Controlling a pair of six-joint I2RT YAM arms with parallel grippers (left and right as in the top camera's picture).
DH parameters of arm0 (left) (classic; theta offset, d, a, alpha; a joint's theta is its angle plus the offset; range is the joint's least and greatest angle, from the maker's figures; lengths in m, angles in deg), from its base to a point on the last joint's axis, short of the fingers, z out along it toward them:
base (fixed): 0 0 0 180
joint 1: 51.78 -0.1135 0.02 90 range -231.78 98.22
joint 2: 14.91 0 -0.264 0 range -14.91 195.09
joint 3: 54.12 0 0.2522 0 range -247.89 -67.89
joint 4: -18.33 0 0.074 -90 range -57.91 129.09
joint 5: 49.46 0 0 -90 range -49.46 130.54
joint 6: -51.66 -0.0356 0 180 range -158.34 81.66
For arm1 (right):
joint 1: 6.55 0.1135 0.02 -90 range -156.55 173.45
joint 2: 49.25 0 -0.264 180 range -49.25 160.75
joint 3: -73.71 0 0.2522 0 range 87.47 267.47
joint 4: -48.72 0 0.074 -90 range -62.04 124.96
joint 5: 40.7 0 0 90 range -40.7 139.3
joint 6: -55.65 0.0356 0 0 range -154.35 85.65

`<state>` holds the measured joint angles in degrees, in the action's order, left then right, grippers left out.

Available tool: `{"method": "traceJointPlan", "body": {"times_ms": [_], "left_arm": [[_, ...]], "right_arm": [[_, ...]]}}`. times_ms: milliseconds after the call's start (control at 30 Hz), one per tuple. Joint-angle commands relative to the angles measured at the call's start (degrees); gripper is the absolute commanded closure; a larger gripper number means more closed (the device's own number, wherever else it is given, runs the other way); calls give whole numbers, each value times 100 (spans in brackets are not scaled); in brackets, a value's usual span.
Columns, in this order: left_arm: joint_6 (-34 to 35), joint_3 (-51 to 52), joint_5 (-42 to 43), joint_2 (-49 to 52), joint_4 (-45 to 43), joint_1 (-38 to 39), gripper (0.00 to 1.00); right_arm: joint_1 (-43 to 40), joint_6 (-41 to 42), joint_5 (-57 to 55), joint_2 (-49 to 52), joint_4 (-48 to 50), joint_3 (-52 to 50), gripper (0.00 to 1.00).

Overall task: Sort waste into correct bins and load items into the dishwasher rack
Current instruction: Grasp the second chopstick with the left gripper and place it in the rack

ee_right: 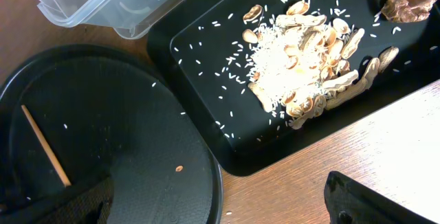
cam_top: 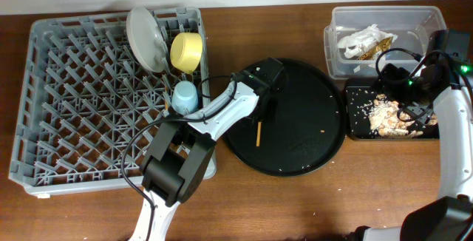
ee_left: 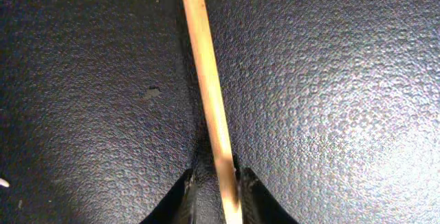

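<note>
Overhead, the left gripper (cam_top: 262, 115) sits over the round tray (cam_top: 318, 145); the right gripper (cam_top: 408, 109) is beyond its right edge, and it is open. Left wrist: fingers (ee_left: 251, 200) are closing around the chopstick (ee_left: 210, 93) on the tray. Right wrist: scraps (ee_right: 302, 59) lie right of it.

Bright, even overhead light, soft shadows on the tabletop (cam_top: 295, 204). Left wrist close-up: pale glare on the round tray (ee_left: 357, 114) at right, chopstick (ee_left: 206, 80) blurred toward the bottom edge. Right wrist view sharp.
</note>
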<state>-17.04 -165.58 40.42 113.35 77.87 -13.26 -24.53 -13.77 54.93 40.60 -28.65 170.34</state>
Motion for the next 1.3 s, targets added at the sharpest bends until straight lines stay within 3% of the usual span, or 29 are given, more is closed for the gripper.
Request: {"method": "traceJointPlan", "body": {"times_ms": [0,100,267,333,367,533,567,600,733,800,867,933,1000,1167,1200,1233,1267], "left_arm": [[55,55,81,118,-15,4,80],[52,48,81,116,-17,4,99],[48,-442,83,107,382,-37,99],[-337,-1526,68,94,1290,-138,99],[-761,-2656,-208,94,1987,-330,99],[-776,-5652,-1182,94,4496,-962,99],[-776,-6096,-1222,94,5095,-1141,99],[-1036,-6157,-970,11,5095,-1281,99],[-1414,-5668,-1021,-671,5095,-1746,99],[-831,-4183,-1019,-1429,5095,-2100,99],[-654,-3119,-1021,-1556,5036,-2308,99],[-562,-1711,-1067,-1556,4291,-2490,99],[-260,-1019,-1060,-1556,3744,-2653,99],[-249,-133,-1084,-1556,3180,-2756,99],[-251,-96,-1086,-1556,3136,-2756,93],[-254,-96,-1088,-1556,3117,-2756,76],[-293,-96,-1086,-1556,3115,-2756,70]], "right_arm": [[-9,-15,31,-17,2,55,2],[-9,-15,31,-17,2,55,2],[-9,-15,31,-17,0,55,2],[-9,-15,31,-17,0,55,2],[-9,-15,31,-17,0,55,1],[-9,-15,31,-17,0,55,2],[-9,-15,31,-17,0,55,1],[-9,-15,31,-17,0,55,2],[-9,-15,31,-17,0,55,2],[-9,-15,31,-17,0,55,1],[-9,-15,31,-17,0,55,2],[-9,-15,31,-17,0,55,2],[-9,-15,31,-15,2,55,2],[-9,-15,31,-13,2,55,2],[-9,-15,31,-13,2,55,1],[-9,-15,31,-13,2,55,1],[-9,-15,31,-13,0,55,2]]}}
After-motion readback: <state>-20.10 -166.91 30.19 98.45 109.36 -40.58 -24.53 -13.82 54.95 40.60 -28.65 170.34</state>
